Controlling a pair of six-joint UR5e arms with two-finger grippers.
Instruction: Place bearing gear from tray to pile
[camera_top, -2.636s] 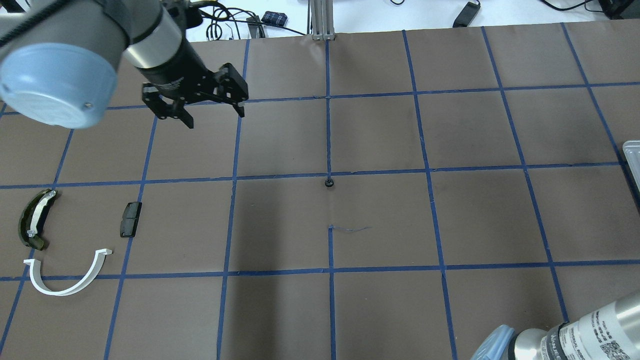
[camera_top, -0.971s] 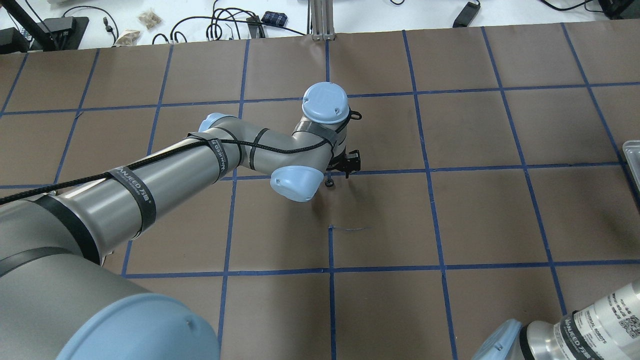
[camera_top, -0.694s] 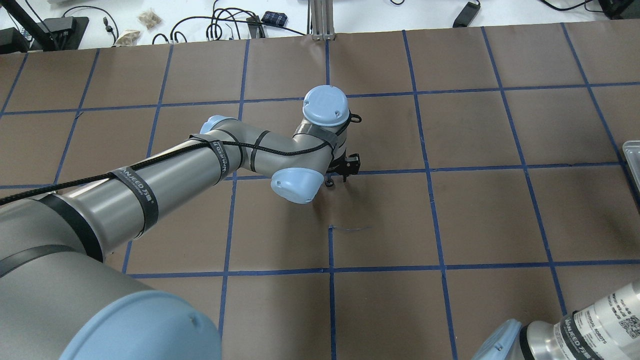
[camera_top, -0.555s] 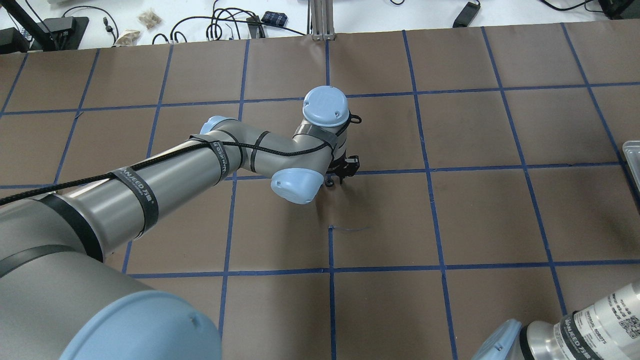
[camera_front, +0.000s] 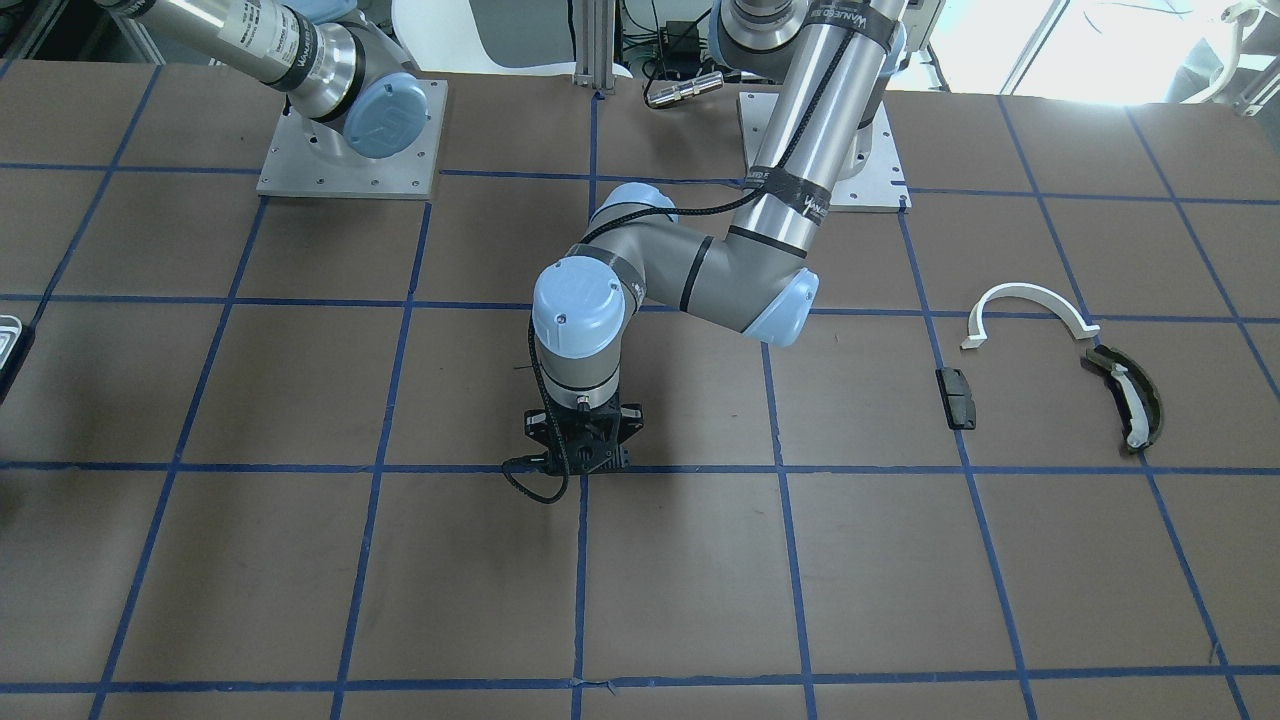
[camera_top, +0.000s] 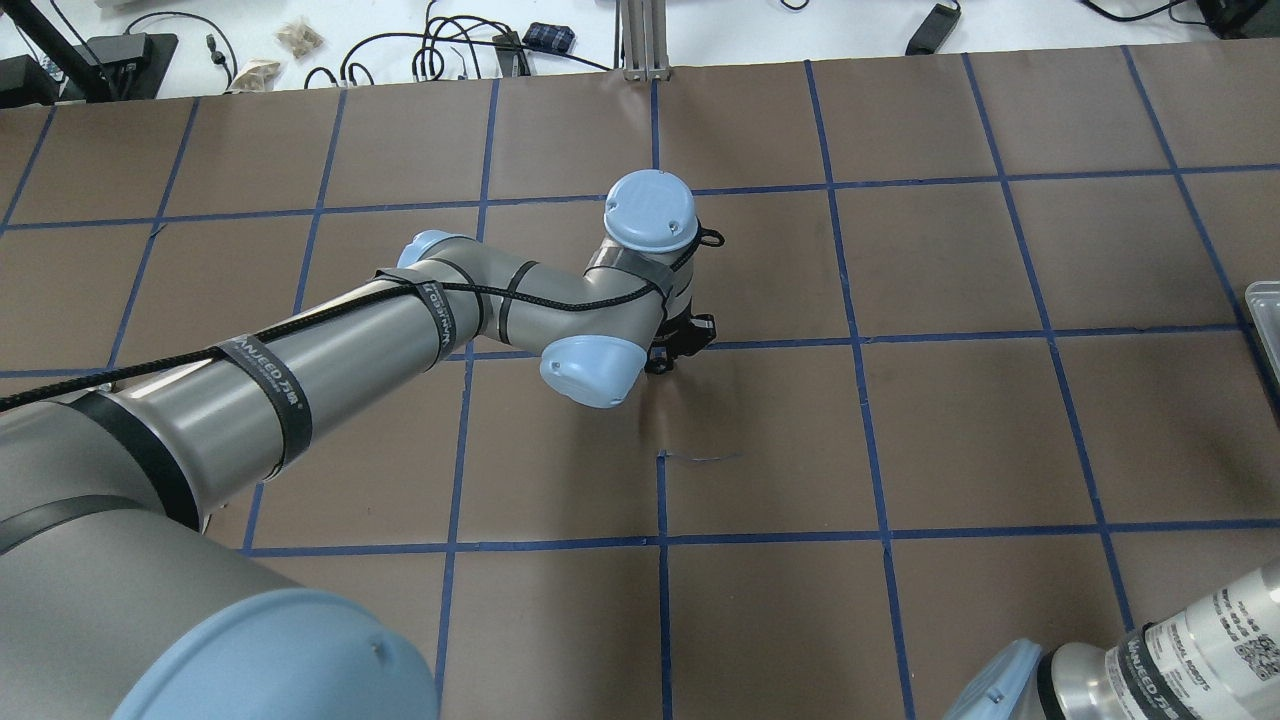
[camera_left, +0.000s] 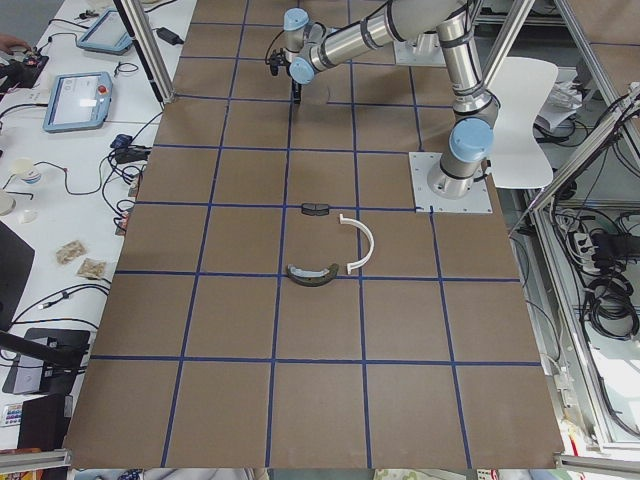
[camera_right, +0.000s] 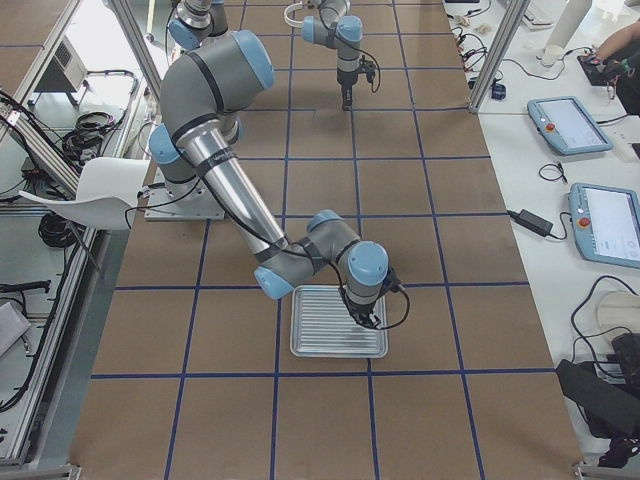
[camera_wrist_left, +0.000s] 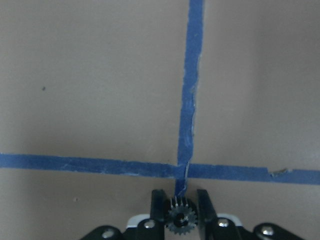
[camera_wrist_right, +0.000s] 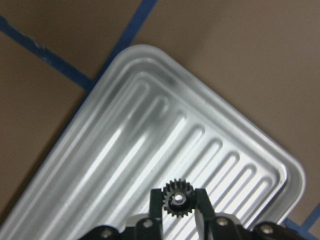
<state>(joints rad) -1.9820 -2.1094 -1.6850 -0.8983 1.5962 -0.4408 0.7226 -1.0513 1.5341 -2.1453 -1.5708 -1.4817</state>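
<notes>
My left gripper (camera_wrist_left: 180, 199) is shut on a small black toothed bearing gear (camera_wrist_left: 181, 218) at a crossing of blue tape lines in mid-table; it also shows in the overhead view (camera_top: 668, 355) and the front view (camera_front: 585, 462). My right gripper (camera_wrist_right: 178, 196) is shut on a second black gear (camera_wrist_right: 178, 200) just over the ribbed silver tray (camera_wrist_right: 125, 150), which shows whole in the exterior right view (camera_right: 320, 340). The pile lies apart on my left: a white arc (camera_front: 1030, 298), an olive curved piece (camera_front: 1125, 398), a black block (camera_front: 958, 397).
The table is brown paper with a grid of blue tape. Only a corner of the tray (camera_top: 1262, 305) shows at the overhead view's right edge. Cables and small devices (camera_top: 450, 45) lie beyond the far edge. The left arm's wrist (camera_top: 590, 368) hangs over mid-table.
My left arm came from the far left down onto the gear at the tape crossing. Its fingers, wide open a second ago, have closed around the gear. The right arm came down a little and sideways.
</notes>
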